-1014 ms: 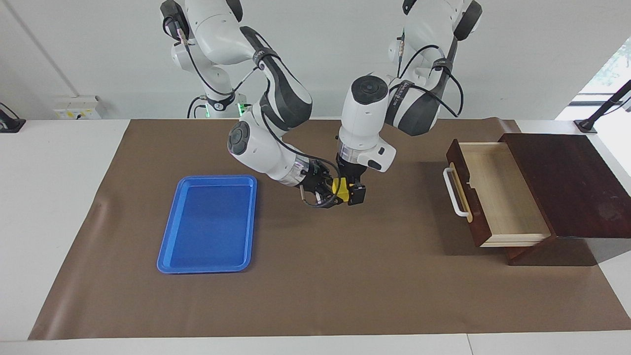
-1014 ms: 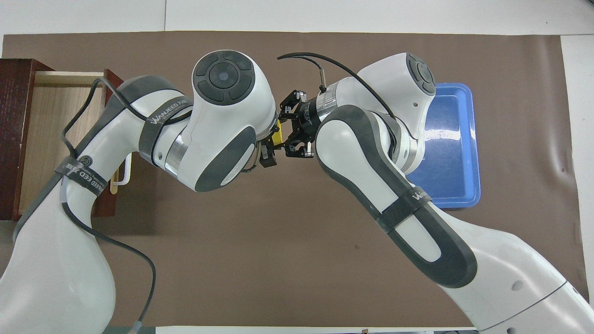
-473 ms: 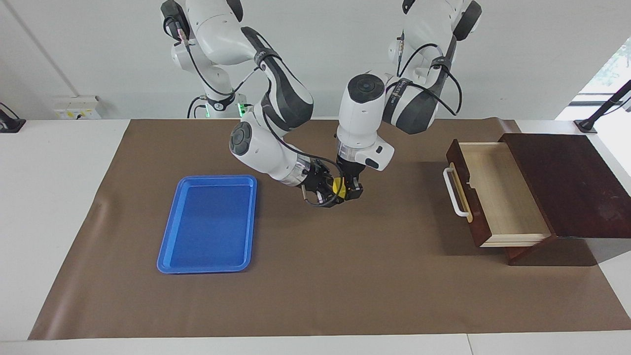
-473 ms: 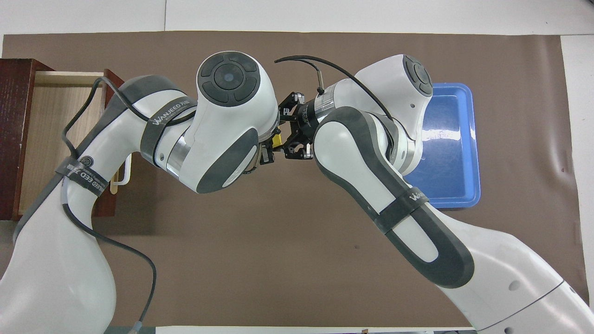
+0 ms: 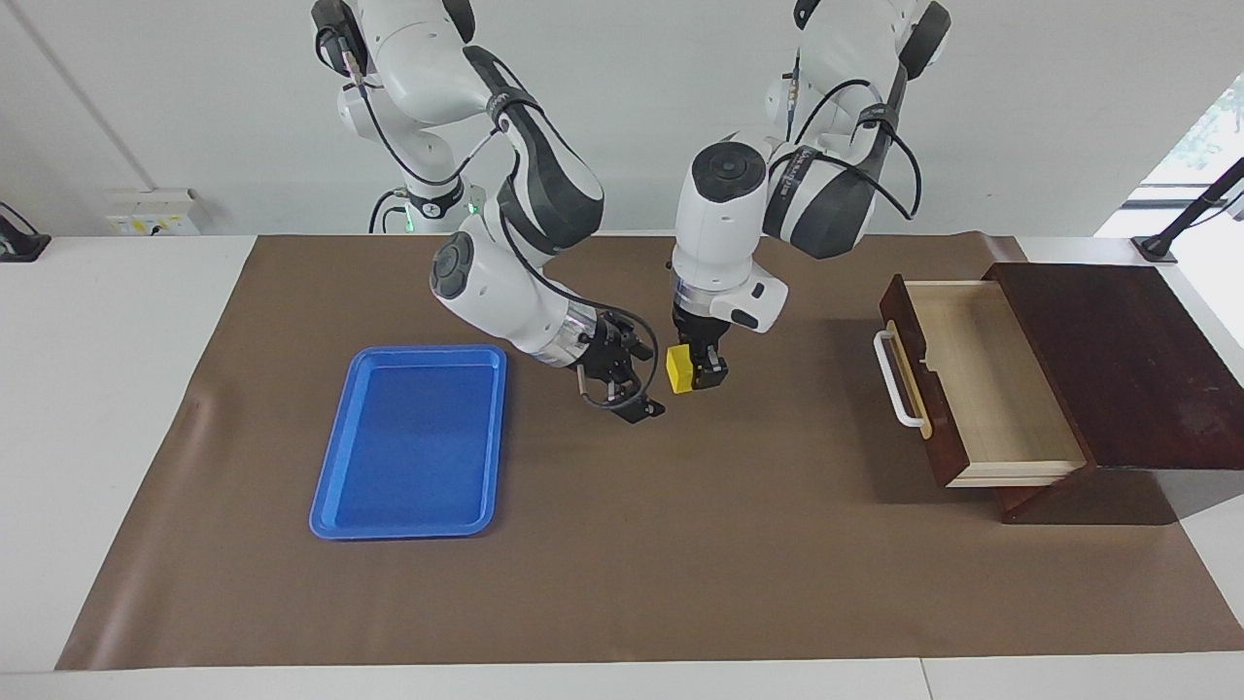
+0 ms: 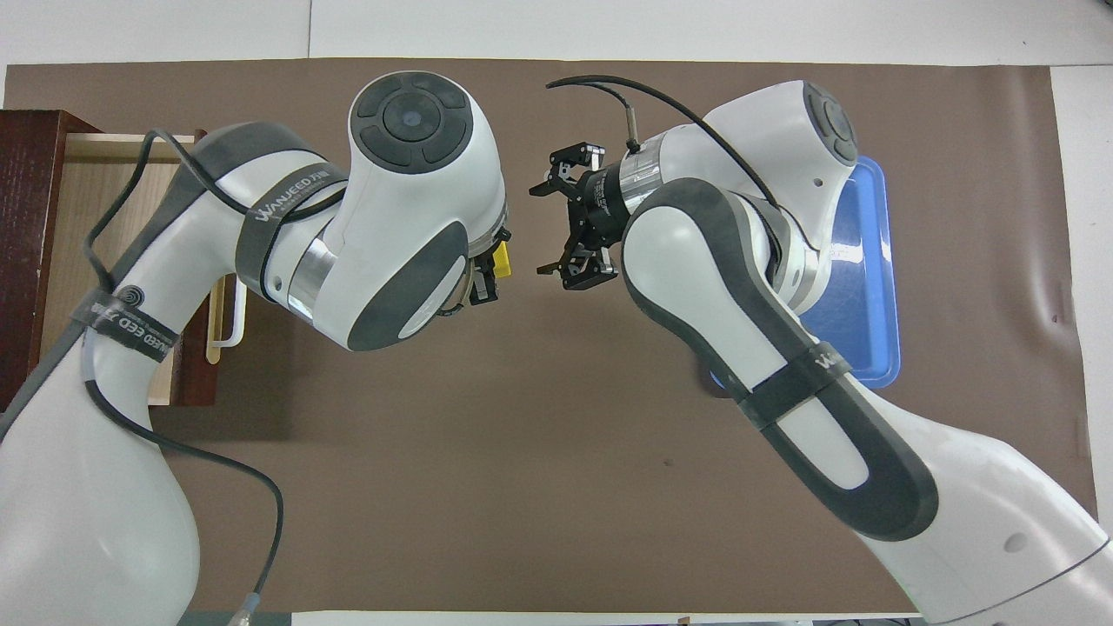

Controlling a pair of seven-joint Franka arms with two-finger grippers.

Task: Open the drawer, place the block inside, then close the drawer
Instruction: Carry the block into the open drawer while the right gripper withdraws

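Observation:
The yellow block [image 5: 678, 368] is held in my left gripper [image 5: 694, 372], whose fingers are shut on it above the middle of the brown mat. In the overhead view the block [image 6: 502, 260] shows at the edge of the left arm's wrist, with the left gripper [image 6: 489, 280] mostly covered. My right gripper [image 5: 623, 391] is open and empty, a short gap from the block, on the blue tray's side; it also shows in the overhead view [image 6: 558, 217]. The drawer [image 5: 982, 384] stands pulled open at the left arm's end of the table, its pale interior empty and its white handle [image 5: 888, 379] facing the middle.
A flat blue tray [image 5: 413, 442] lies empty on the mat toward the right arm's end, and it also shows in the overhead view [image 6: 876, 261]. The dark wooden box [image 5: 1118, 360] holds the drawer. The brown mat [image 5: 680, 544] covers most of the table.
The right gripper has opened, let go of the block and drawn back toward the tray. The left gripper now holds the block alone and has shifted slightly toward the drawer.

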